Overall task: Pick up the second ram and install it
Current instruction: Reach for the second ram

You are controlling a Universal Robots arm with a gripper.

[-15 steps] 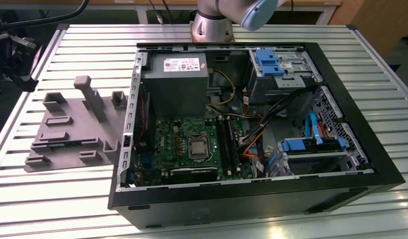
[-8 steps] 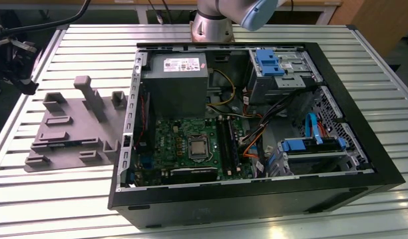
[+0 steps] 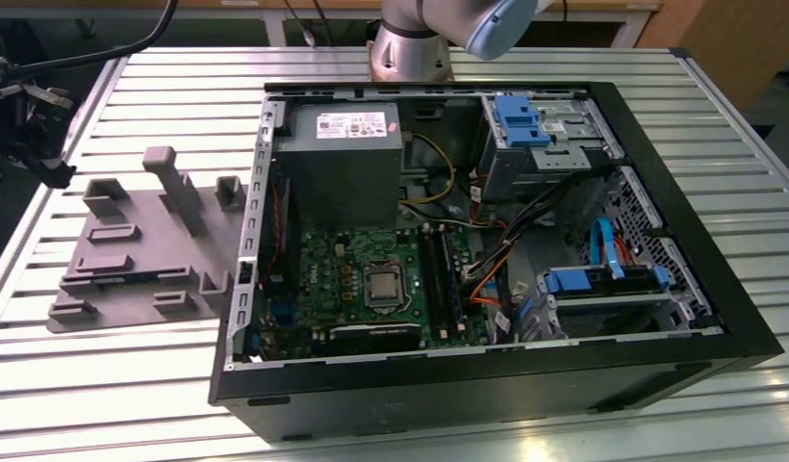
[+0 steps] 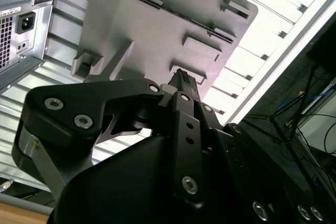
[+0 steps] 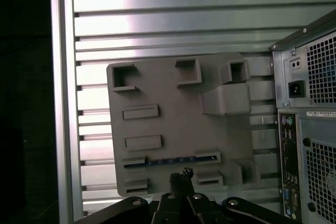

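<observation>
Greys and black outside, green and blue inside the case

The table [image 3: 113, 385] is silvery-white metal, ribbed in long parallel slats that catch bright glare. On it, the holder tray [image 5: 178, 103] is a plain matte mid-grey. The second ram [image 5: 168, 161] shows in the first wrist view as a thin dark strip flecked with blue. The computer case [image 3: 497, 390] is black outside and bare grey metal within. Its rear panel [image 5: 320, 77] is silver-grey and dotted with fine perforations. The motherboard [image 3: 337, 265] is green with black slots. The power supply [image 3: 337, 164] is grey with a white label, and the drive brackets [image 3: 517, 115] are bright blue. The cables [image 3: 495, 260] run orange, yellow and red. The gripper [image 4: 184, 80] is matte black, studded with silver screw heads. The arm [image 3: 414, 38] is silver-grey with a pale blue cap.
</observation>
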